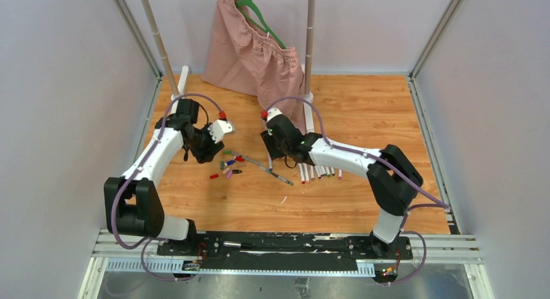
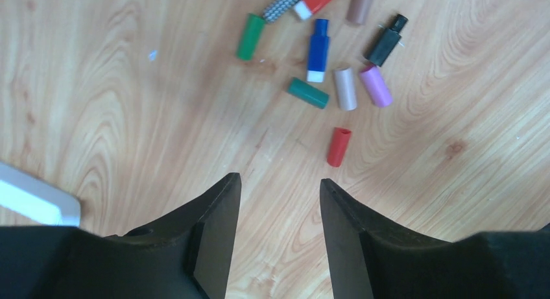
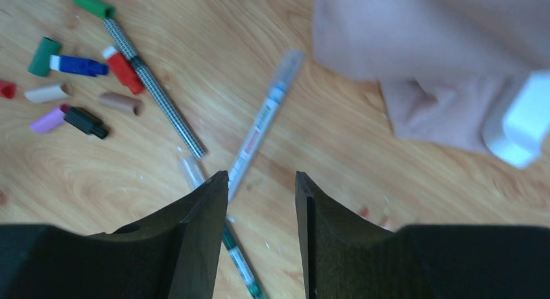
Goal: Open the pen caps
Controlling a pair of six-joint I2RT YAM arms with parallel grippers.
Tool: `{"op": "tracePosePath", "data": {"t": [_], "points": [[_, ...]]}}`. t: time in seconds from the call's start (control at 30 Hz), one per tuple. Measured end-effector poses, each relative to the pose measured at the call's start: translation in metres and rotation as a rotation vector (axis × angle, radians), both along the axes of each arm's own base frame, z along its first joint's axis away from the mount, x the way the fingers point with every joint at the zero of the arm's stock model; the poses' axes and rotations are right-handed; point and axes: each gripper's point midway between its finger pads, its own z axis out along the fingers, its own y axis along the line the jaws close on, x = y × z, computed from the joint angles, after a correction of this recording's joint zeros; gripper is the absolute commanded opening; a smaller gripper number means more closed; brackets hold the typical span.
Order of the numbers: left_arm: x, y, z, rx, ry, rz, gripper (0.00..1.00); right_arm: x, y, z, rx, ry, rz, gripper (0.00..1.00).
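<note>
Two arms reach from the near edge of the desk [image 1: 363, 111]. The left pincer [image 2: 279, 182] hovers half open and empty just short of a red cap [image 2: 338, 146]. The right pincer [image 3: 259, 177], likewise parted and empty, is poised over two crossed pens [image 3: 263, 124], probably lining up a grasp. The pen caps [image 2: 309, 93] lie loose in one cluster between the arms, already off, with a patterned pen right among them. At the back hangs a pink cloth [image 1: 250, 52].

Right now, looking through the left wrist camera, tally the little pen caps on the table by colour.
Green caps: 2
Red caps: 2
Blue cap: 1
Black cap: 1
Lilac cap: 1
Beige cap: 1
Brown cap: 1
Total: 9
</note>
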Motion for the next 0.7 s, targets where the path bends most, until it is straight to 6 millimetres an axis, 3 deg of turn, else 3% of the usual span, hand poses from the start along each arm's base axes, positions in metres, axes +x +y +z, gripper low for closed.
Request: {"op": "tracePosePath", "data": {"t": [0.1,0.2,0.43,0.7], "points": [[0.007,0.008,0.014,-0.028,-0.009,0.07,0.55,0.007,0.025,-0.004,0.003,0.007,0.05,0.48],[0.009,0.016,0.023,-0.053,-0.01,0.132,0.61,0.011,0.038,-0.018,-0.014,0.031,0.065,0.47],[0.0,0.025,0.035,-0.095,-0.011,0.214,0.7,0.008,0.036,-0.054,-0.081,0.107,0.052,0.41],[-0.004,0.018,0.045,-0.133,-0.031,0.21,0.75,0.005,0.03,-0.07,-0.111,0.136,0.03,0.42]]}}
